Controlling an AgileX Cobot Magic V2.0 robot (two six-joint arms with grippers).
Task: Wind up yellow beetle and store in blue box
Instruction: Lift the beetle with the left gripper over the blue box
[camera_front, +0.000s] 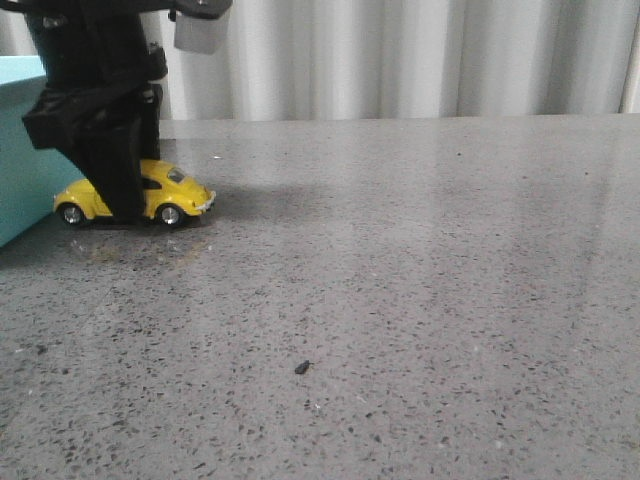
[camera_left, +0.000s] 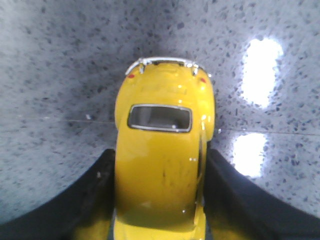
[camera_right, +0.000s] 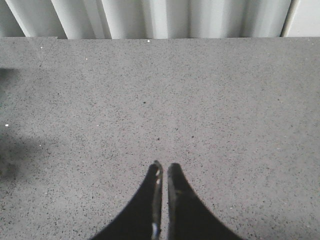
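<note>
The yellow beetle (camera_front: 178, 192) stands on its wheels on the grey table, just right of the blue box (camera_front: 18, 150) at the far left. My left gripper (camera_front: 124, 205) comes down over the car's middle, one black finger on each side of it. In the left wrist view the beetle (camera_left: 160, 95) fills the gap between the fingers (camera_left: 97, 185), which press against its sides. My left gripper (camera_left: 160, 156) is shut on it. My right gripper (camera_right: 164, 166) is shut and empty above bare table; it does not show in the front view.
The speckled grey table (camera_front: 420, 300) stretches to the right and front. A small dark speck (camera_front: 301, 367) lies near the middle front. A white corrugated wall (camera_front: 400, 60) stands behind the table's far edge.
</note>
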